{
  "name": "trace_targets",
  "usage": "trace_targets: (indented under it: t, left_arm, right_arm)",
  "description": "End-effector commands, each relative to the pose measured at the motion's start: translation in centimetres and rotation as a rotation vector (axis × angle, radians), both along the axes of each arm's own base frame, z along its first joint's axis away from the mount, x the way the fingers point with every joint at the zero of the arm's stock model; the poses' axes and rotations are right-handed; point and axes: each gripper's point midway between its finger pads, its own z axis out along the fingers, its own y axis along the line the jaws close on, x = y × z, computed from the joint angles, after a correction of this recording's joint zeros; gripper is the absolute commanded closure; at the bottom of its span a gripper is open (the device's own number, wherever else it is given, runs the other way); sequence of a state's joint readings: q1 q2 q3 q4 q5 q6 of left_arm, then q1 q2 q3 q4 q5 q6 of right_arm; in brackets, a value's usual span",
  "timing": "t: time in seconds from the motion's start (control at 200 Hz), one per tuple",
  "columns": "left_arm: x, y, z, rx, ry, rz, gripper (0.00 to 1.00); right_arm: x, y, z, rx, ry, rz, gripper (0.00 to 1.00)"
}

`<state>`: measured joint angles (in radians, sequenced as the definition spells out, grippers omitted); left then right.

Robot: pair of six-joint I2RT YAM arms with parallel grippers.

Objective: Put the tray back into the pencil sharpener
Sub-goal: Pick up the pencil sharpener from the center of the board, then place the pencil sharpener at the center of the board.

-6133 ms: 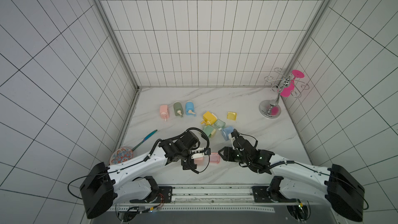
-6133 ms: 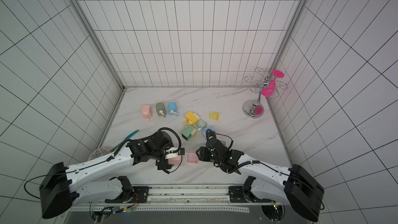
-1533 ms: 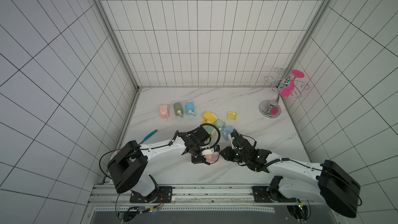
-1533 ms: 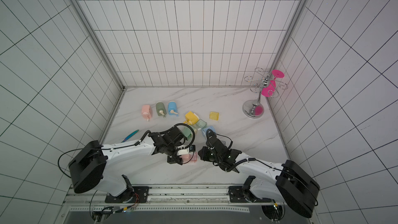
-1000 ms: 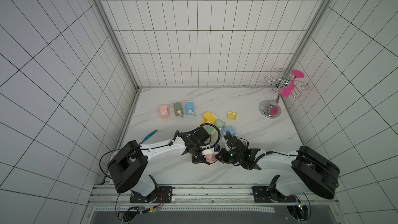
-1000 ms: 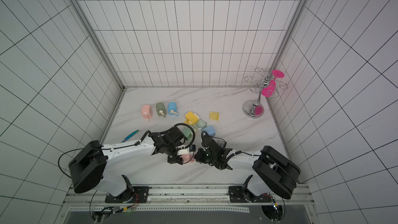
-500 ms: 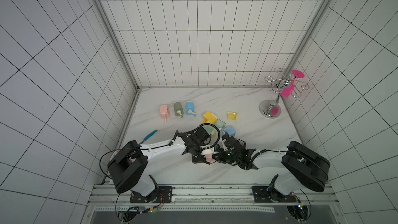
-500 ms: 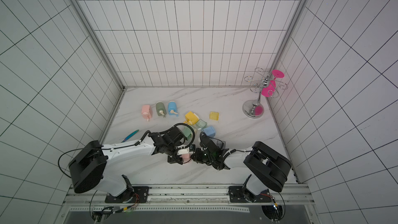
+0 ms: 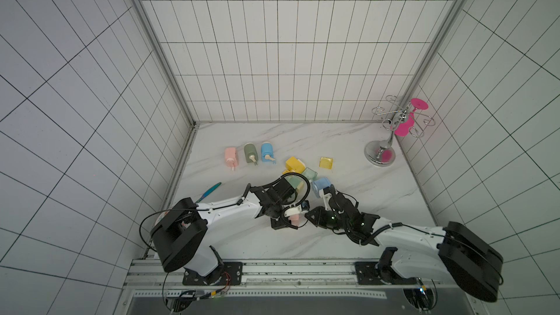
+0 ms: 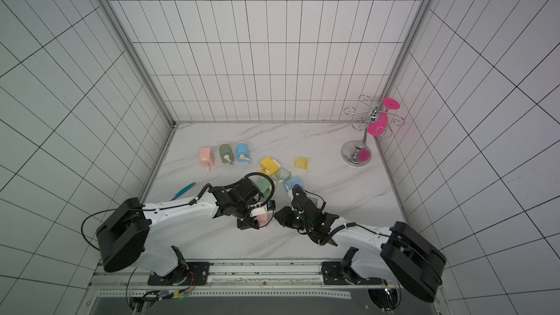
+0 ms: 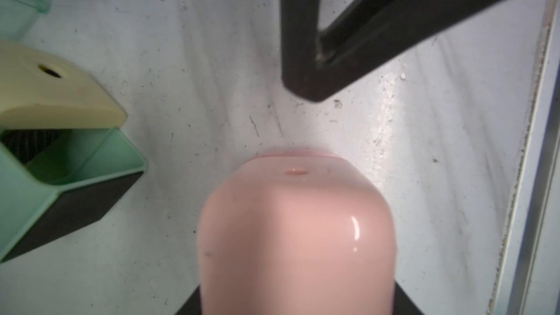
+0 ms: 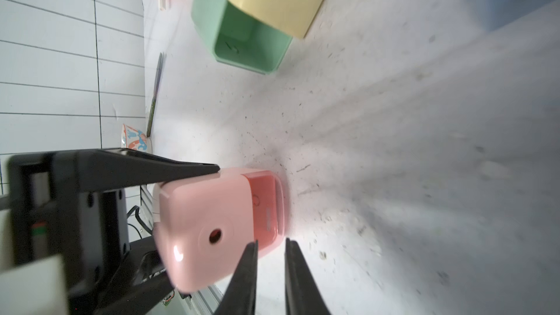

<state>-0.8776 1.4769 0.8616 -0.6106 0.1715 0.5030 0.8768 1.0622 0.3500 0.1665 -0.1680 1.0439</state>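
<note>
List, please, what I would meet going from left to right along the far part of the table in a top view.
Pink sharpener → olive sharpener → blue sharpener → yellow sharpener → yellow tray → metal rack.

The pink pencil sharpener (image 12: 209, 231) is smooth, glossy plastic, with a bright highlight on its rounded corner. Its tray (image 12: 263, 204) is a deeper coral plastic, equally smooth. The green sharpener (image 12: 242, 43) is satin plastic with a matt cream face. The fingers (image 12: 242, 277) of the right gripper (image 12: 270, 243) look like matt black plastic. The table (image 12: 394, 162) has a white marble-look top — smooth, faintly shiny, flecked with dark specks. The stand (image 9: 372, 154) is polished, mirror-bright metal — thin wire above a round base.
</note>
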Motion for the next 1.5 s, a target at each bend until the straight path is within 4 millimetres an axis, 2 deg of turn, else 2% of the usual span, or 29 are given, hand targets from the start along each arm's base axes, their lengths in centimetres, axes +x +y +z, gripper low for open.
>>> trace_targets:
  t: [0.0,0.125,0.25,0.3,0.44,0.515,0.615,0.725,0.875,1.114,1.339,1.494]
  left_arm:
    - [1.6,-1.3,4.4,-0.139,-0.051,0.117,1.0]
    - [2.2,-0.4,6.3,-0.176,-0.063,0.252,1.0]
    - [4.5,1.9,8.1,-0.217,-0.078,0.493,1.0]
    - [6.1,3.8,8.8,-0.238,-0.083,0.648,1.0]
    - [9.0,8.2,9.8,-0.251,-0.049,0.965,1.0]
    - [10.3,10.3,9.8,-0.237,-0.031,1.089,1.0]
    - [11.7,12.1,9.0,-0.21,0.005,1.207,1.0]
    - [13.8,13.0,7.9,-0.222,0.038,1.318,1.0]
    - [16.0,14.5,6.3,-0.11,0.008,1.45,1.0]
    - [19.4,15.1,4.2,-0.08,-0.003,1.532,1.0]
    - [20.6,15.7,2.7,-0.025,-0.02,1.589,1.0]
    - [21.0,15.8,1.9,-0.021,-0.004,1.604,0.95]
  right_arm:
    - [-0.2,-5.0,0.3,-0.199,-0.067,-0.074,0.77]
    - [-0.2,-7.8,3.3,-0.21,-0.184,-0.136,0.76]
    - [0.0,-9.4,5.1,-0.211,-0.25,-0.188,0.75]
    - [0.1,-9.4,5.3,-0.217,-0.259,-0.19,0.75]
    - [0.3,-9.1,5.0,-0.237,-0.249,-0.179,0.75]
    - [0.5,-8.7,5.0,-0.236,-0.248,-0.173,0.76]
    - [0.7,-8.4,5.2,-0.229,-0.253,-0.17,0.76]
    - [0.8,-8.2,5.2,-0.225,-0.254,-0.169,0.76]
    - [0.8,-8.0,5.0,-0.229,-0.244,-0.16,0.77]
    - [0.8,-8.1,4.9,-0.23,-0.245,-0.161,0.76]
    - [0.7,-8.2,4.7,-0.233,-0.241,-0.162,0.77]
    - [0.7,-8.2,4.6,-0.234,-0.238,-0.163,0.77]
